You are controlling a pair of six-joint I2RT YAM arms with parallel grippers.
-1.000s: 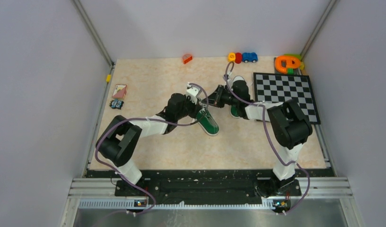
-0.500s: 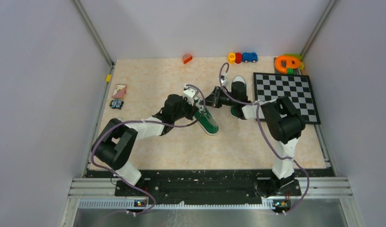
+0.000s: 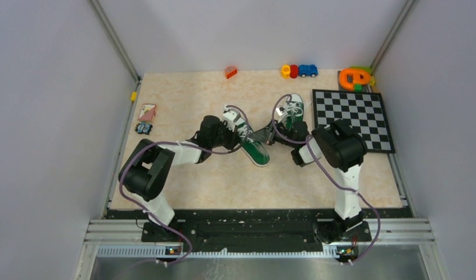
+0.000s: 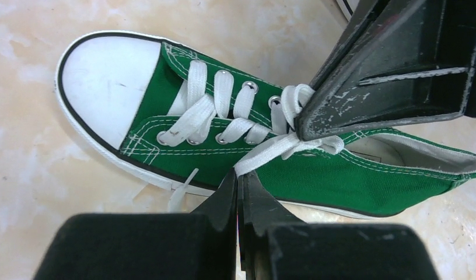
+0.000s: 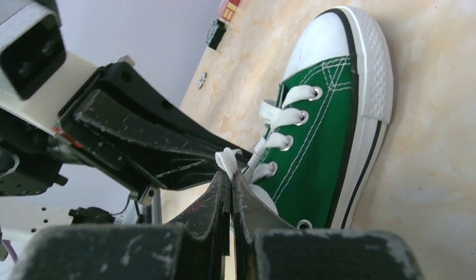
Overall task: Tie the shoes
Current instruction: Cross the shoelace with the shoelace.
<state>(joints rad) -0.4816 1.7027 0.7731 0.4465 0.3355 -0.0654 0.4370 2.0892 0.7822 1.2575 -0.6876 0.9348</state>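
A green sneaker [image 4: 352,175] lies on the pale marbled tabletop [image 4: 43,175], its white toe cap [image 4: 110,81] to the left. At the bottom, the left claw [image 4: 238,178], jaws pressed together, pinches a taut lace strand [image 4: 265,153]. From the upper right, the right claw [image 4: 308,119] grips a lace loop [image 4: 293,99] beside the top eyelets.
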